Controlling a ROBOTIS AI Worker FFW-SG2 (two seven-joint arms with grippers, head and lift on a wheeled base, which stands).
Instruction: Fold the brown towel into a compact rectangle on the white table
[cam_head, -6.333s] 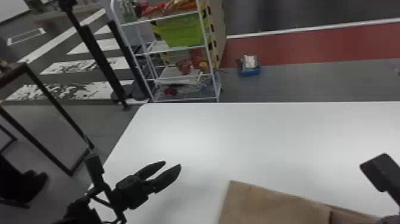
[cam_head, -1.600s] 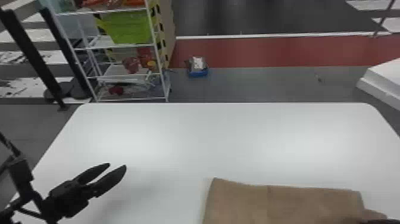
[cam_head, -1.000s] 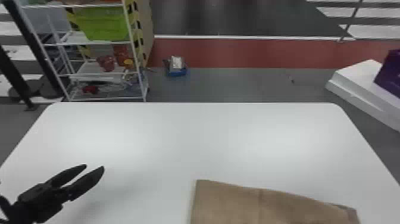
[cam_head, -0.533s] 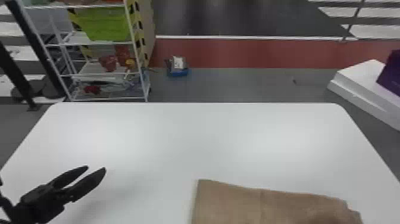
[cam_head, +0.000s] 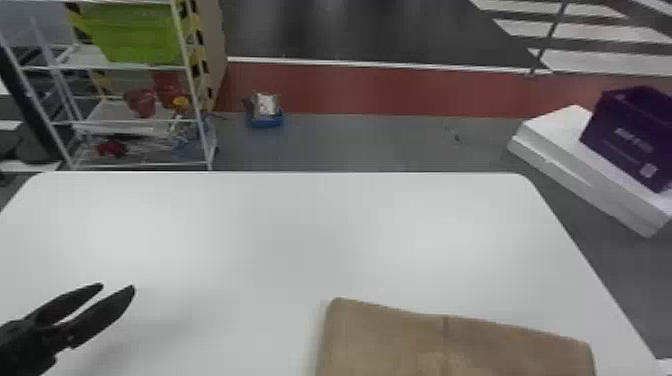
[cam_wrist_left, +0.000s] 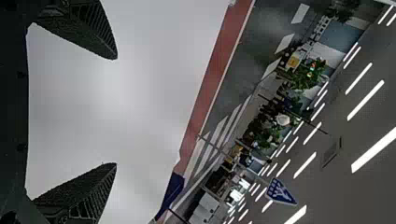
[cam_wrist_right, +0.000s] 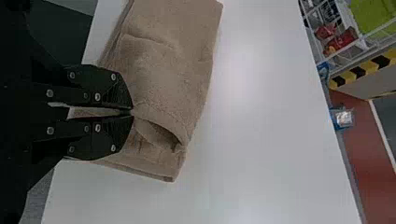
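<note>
The left gripper (cam_head: 118, 287) hangs over the left part of the white table (cam_head: 280, 240), well away from the towel; in the left wrist view the same gripper (cam_wrist_left: 114, 111) has its fingers wide apart with nothing between. The brown towel (cam_head: 390, 340) lies folded at the near edge of the head view, right of centre. In the right wrist view my right gripper (cam_wrist_right: 132, 112) has its fingers together on the brown towel (cam_wrist_right: 173, 70), pinching a bit of cloth at their tips. Beside them the fabric bulges into a small open fold.
Past the table's far edge stand a wire shelf (cam_head: 192, 90) with a green bin (cam_head: 137, 35) and a small blue item (cam_head: 265, 120) on the floor. Off the right edge, a purple box (cam_head: 630, 135) rests on white slabs (cam_head: 560, 145).
The head view has swung to the right since the oldest frame, bringing the purple box into sight. The towel's right end has changed shape over the last second. My left gripper stays open.
</note>
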